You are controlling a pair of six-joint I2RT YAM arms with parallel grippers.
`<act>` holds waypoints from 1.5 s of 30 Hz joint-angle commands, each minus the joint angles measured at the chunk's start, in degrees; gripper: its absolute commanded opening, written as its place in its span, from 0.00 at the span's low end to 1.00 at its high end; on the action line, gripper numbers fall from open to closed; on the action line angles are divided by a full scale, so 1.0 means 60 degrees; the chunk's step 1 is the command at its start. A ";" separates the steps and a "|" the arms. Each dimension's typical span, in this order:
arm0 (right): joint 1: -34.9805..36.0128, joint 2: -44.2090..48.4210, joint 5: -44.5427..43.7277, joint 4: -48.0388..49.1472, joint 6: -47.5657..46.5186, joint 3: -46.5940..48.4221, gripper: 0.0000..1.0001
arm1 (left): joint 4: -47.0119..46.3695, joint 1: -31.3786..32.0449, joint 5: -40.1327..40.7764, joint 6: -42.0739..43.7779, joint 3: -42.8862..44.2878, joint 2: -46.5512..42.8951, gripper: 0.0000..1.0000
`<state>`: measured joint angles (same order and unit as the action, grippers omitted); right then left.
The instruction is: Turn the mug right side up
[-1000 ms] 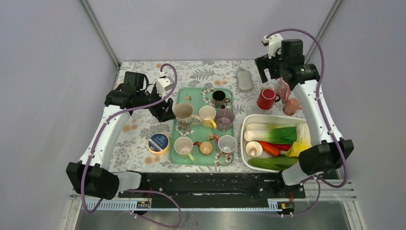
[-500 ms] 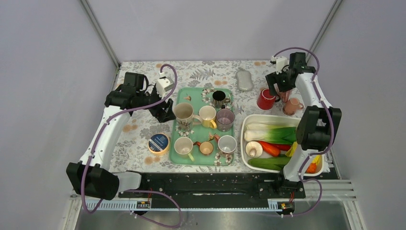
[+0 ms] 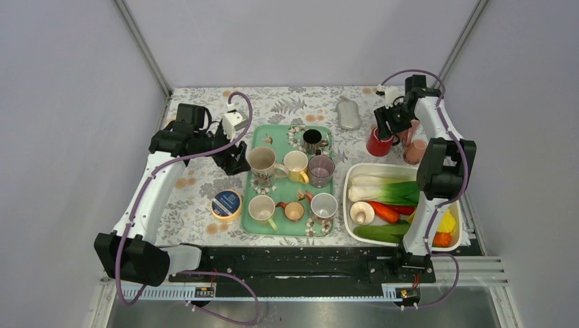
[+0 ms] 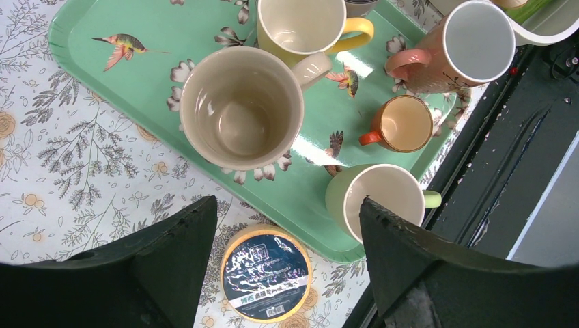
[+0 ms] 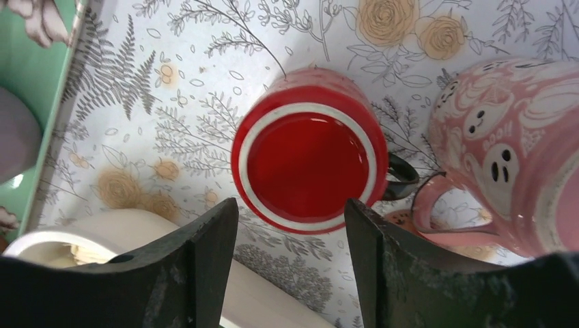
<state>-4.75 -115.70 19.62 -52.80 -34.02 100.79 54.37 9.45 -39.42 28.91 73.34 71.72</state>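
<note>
- I see the red mug [image 5: 305, 164] upside down, white-ringed base up, on the floral cloth beside a pink ghost mug [image 5: 509, 147].
- Right gripper [image 5: 290, 208] spread open above it; left gripper [image 4: 287, 205] open.
- Tin [image 4: 265, 273] label unreadable.

The left arm [image 3: 151, 184] reaches from its base at seven o'clock up toward ten o'clock. The left gripper [image 4: 287, 208] points downward with its jaws spread wide. The right arm [image 3: 437, 171] stretches from five o'clock out to one o'clock, and the right gripper [image 5: 290, 208] points down at a slant with its jaws parted.
</note>
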 commanded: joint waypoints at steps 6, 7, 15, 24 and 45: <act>0.1387 -0.0184 0.0256 -0.0674 0.0846 0.0439 0.66 | -0.0244 -0.0052 -0.0061 0.0016 0.0110 -0.0215 0.80; 0.1544 -0.0168 0.0333 -0.0667 0.0887 0.0479 0.67 | -0.0243 -0.0052 -0.0054 0.0016 0.0118 -0.0222 0.80; 0.1759 0.0593 -0.0775 -0.0848 0.0464 0.0988 0.83 | -0.0247 -0.0056 0.0077 0.0030 0.0010 -0.0293 0.80; 0.1730 0.0350 -0.2235 -0.0628 -0.0127 0.1456 0.99 | -0.0247 -0.0052 0.0040 0.0064 0.0030 -0.0212 0.80; -0.0116 -0.0285 0.1268 -0.1333 -0.7243 0.0081 0.79 | -0.0248 -0.0053 0.0815 0.0015 -0.0066 -0.0312 0.80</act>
<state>-5.82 -113.27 26.72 -60.34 -72.71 98.78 54.37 9.43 -36.34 28.91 72.18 70.52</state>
